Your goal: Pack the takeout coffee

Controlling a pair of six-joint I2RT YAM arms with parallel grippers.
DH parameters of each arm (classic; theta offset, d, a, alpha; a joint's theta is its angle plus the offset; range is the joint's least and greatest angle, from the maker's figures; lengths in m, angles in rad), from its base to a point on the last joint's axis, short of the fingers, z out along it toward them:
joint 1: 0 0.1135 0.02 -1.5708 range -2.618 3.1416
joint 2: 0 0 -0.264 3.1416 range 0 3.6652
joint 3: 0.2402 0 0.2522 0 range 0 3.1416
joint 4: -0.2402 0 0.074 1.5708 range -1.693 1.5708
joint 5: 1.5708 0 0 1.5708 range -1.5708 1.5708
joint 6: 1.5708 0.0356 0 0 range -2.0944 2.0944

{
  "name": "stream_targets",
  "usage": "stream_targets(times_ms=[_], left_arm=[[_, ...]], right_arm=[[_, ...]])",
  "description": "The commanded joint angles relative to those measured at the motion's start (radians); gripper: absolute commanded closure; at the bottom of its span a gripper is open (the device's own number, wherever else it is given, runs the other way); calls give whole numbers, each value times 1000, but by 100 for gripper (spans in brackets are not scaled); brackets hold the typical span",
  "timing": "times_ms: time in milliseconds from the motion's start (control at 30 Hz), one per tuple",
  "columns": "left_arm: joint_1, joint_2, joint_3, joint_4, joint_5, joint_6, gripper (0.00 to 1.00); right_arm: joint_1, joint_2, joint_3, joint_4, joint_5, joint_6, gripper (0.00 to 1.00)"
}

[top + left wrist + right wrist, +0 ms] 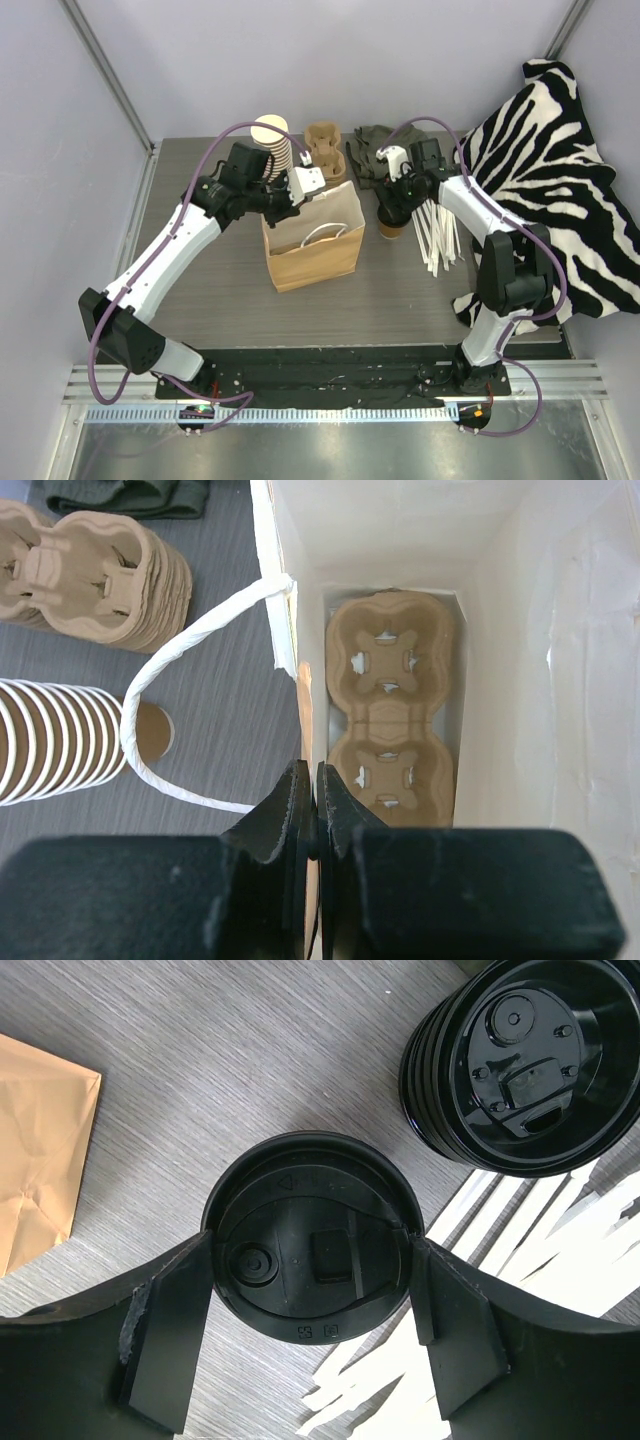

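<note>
The left hand (314, 792) is clamped shut on the top edge of a brown paper bag (312, 250), which stands upright on the worktop (400, 300) with its mouth open. A white cord handle (165, 670) loops out over the bag's side. A cardboard cup tray (392, 708) lies flat at the bottom of the bag.

The coffee (300, 1215), a brown cup with a black lid, stands on the worktop just right of the bag and outside it. The right hand (312, 1268) is over it, one finger (170, 1330) on each side right at the rim of the lid; I cannot tell whether they press on it.

A stack of loose black lids (530, 1060) sits just beside the coffee, and white straws (440, 232) lie scattered next to it. Behind the bag are a stack of cups (272, 140), a pile of trays (325, 145) and a dark folded cloth (368, 155)
</note>
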State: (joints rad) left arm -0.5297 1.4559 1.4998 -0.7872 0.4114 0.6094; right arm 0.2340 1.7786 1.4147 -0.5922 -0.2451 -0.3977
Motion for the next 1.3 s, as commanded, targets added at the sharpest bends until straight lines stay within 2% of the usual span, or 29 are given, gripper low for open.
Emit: stream_targets(times_ms=[0,233,533,700,900,967,1100,1267], left_arm=[[4,4,30,-4,18,-10,100],[4,4,28,-6,26,-25,100],[4,-5,22,-9,38,-48,100],[-4,-12,19,-6,15,-80,100],[-41,-31,16,20,-74,-125,100],[-64,-52,-7,42,-161,-131,100],[-122,-84,-35,85,-299,-198,100],[-182,-117,-47,86,-404,-272,100]], right_arm=[[8,-45,9,14,15,-6,23],[8,-68,44,-7,15,-1,34],[7,-114,113,-80,-11,7,38],[5,-160,245,-168,-49,13,39],[5,-196,450,-306,-144,43,40],[5,-209,510,-352,-166,52,40],[5,-238,582,-402,-192,83,40],[10,-275,659,-422,-232,129,41]])
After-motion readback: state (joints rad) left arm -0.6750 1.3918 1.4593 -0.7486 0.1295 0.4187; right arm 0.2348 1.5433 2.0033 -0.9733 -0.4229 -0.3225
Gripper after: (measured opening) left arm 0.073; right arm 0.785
